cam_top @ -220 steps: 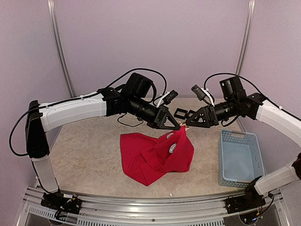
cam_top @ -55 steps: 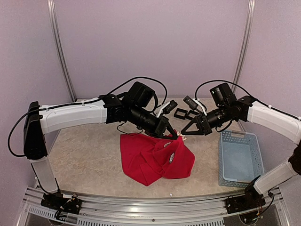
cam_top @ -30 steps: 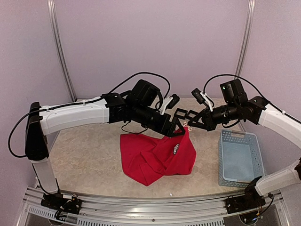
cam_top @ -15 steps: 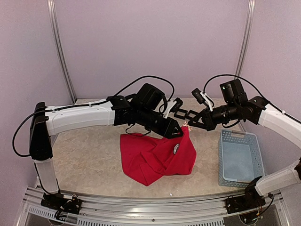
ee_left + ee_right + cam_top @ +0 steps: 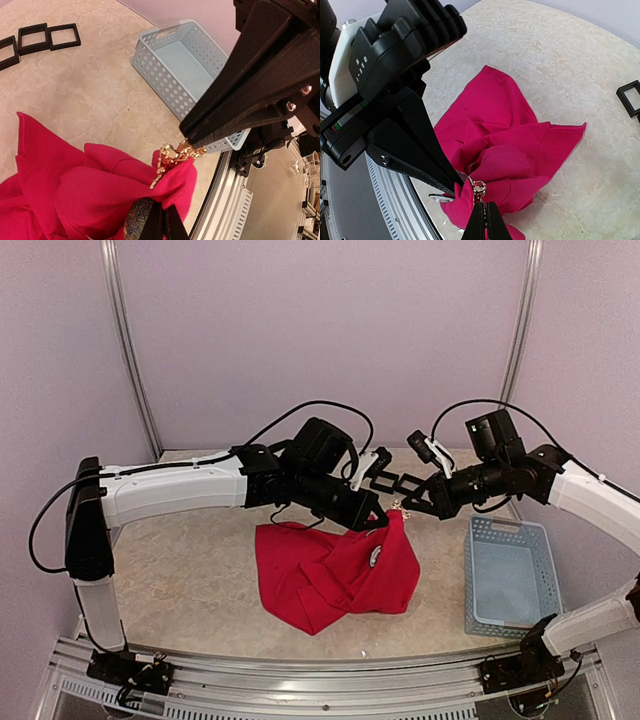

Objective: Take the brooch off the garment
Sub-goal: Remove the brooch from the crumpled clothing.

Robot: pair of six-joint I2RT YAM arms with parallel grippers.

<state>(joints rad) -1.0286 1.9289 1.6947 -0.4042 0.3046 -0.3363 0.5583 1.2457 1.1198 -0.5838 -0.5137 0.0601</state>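
1. Table [image 5: 180, 570]: pale marbled top, purple walls at 12, 9 and 3 o'clock, metal rail [image 5: 300, 680] along the 6 o'clock edge.
2. Left arm: white and black. It reaches in from 9 o'clock, forearm near level above the table, wrist dipping toward the cloth's raised corner.
3. Right arm: enters from 3 o'clock, elbow high, forearm sloping down toward 9 o'clock. The two wrists meet nose to nose, and each fills much of the other's wrist view.
4. Garment [image 5: 335, 575]: bright red and crumpled in folds at table centre. Its 1 o'clock corner is lifted into a peak and the rest lies on the table.
5. Basket [image 5: 470, 580]: pale blue perforated plastic, at 3 o'clock of the garment and apart from it.
6. Left gripper [image 5: 159, 212]: fingers pressed together, pinching red fabric just below the peak, a patch on the cloth beside them.
7. Right gripper [image 5: 482, 212]: fingers closed to a point, tips clamped on the brooch from the 3 o'clock side.
8. Black square frames [image 5: 47, 37]: lie flat in a row on the table at 12 o'clock of the garment, partly hidden behind the wrists in the top view.
9. Brooch [image 5: 177, 152]: small and gold, with a short chain. It sits on the lifted tip of the garment, between the two grippers.
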